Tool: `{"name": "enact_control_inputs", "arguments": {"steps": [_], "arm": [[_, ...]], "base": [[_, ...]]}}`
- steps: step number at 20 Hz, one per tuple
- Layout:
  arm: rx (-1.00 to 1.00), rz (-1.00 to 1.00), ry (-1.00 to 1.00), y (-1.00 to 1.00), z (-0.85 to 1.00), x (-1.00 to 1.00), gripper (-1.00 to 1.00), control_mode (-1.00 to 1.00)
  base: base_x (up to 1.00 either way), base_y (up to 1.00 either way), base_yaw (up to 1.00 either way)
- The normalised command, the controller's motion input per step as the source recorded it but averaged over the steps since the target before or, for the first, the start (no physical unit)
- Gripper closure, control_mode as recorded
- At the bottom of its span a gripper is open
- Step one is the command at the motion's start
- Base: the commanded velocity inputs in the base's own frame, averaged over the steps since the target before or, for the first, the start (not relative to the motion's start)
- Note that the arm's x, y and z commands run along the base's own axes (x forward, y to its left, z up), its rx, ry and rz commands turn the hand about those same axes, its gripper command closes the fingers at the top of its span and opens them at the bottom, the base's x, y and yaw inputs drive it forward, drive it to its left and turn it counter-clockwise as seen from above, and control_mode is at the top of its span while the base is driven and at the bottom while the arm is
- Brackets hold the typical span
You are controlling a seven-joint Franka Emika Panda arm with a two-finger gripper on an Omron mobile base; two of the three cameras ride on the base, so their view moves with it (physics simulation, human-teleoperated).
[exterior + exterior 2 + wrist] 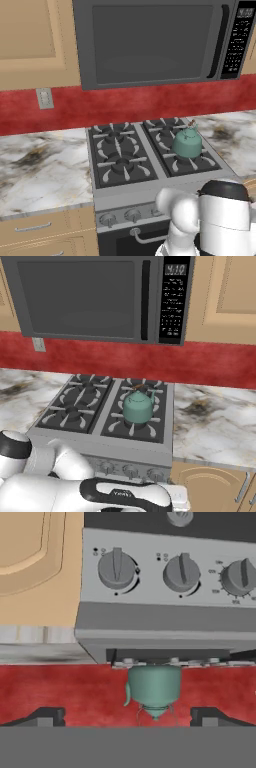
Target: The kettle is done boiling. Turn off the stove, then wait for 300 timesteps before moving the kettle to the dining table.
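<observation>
Kitchen: stove [135, 155], microwave [160, 42], seemingly marble counters [42, 170].

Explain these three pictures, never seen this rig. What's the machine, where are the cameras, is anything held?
It's a simulated kitchen. A white arm on a driving base faces a stove. Two pictures come from cameras on the base, behind the arm to its left and right. The third comes from a camera on the hand, rolled upside down here, looking at the knobs. A teal kettle sits on the stove's right-hand grate, under a microwave, with marble counters either side. The gripper is open and holds nothing.
</observation>
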Motion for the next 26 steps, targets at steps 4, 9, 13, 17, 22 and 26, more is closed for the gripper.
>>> {"name": "enact_control_inputs", "arguments": {"steps": [4, 9, 13, 17, 22, 26], "arm": [[-0.13, 0.00, 0.00, 0.10, 0.65, 0.00, -1.00, -1.00], [-0.15, 0.00, 0.01, 0.17, 0.62, 0.00, -1.00, -1.00], [-0.17, 0.00, 0.03, 0.18, 0.62, 0.00, -1.00, -1.00], [-0.18, 0.00, 0.05, 0.20, 0.59, 0.01, -1.00, -1.00], [-0.21, 0.01, 0.04, 0.18, 0.57, 0.07, -1.00, -1.00], [-0.31, 0.01, 0.04, 0.19, 0.42, 0.05, -1.00, -1.00]], "base": [[0.00, 0.00, 0.00], [0.00, 0.00, 0.00], [0.00, 0.00, 0.00], [0.00, 0.00, 0.00], [0.00, 0.00, 0.00], [0.00, 0.00, 0.00]]}}
